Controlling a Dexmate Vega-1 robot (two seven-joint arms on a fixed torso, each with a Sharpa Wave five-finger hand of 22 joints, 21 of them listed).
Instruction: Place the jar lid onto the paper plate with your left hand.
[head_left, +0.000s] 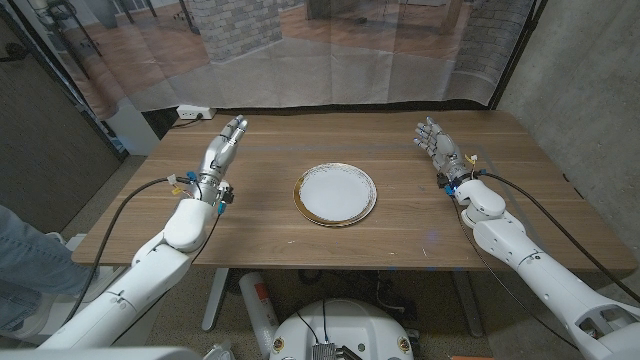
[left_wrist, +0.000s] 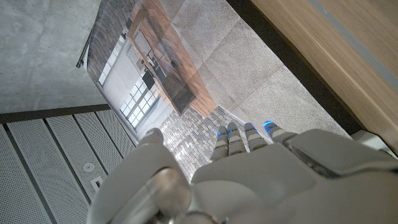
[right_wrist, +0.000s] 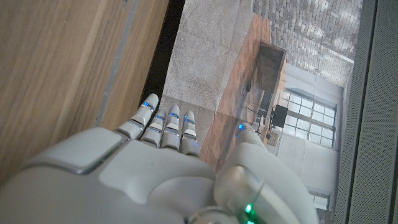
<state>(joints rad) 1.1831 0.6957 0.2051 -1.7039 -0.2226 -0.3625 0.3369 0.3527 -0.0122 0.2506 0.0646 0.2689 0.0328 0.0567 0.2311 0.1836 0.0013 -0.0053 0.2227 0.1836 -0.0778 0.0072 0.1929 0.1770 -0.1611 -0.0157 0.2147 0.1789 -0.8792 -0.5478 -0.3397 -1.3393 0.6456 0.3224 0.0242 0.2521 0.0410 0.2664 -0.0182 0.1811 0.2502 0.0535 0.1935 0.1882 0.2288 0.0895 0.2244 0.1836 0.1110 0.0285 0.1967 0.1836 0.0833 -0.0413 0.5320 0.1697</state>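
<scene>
The head camera looks down over the table (head_left: 400, 150), plate (head_left: 335, 193) mid-frame. Each wrist camera looks close along its own hand's back toward the backdrop beyond the table's far edge.

Soft, even light on the table (head_left: 400, 240), faint shadows; head view sharp, both wrist views blurred up close.

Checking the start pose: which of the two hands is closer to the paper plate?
The right hand. It stands a little nearer the paper plate than the left hand does.
</scene>
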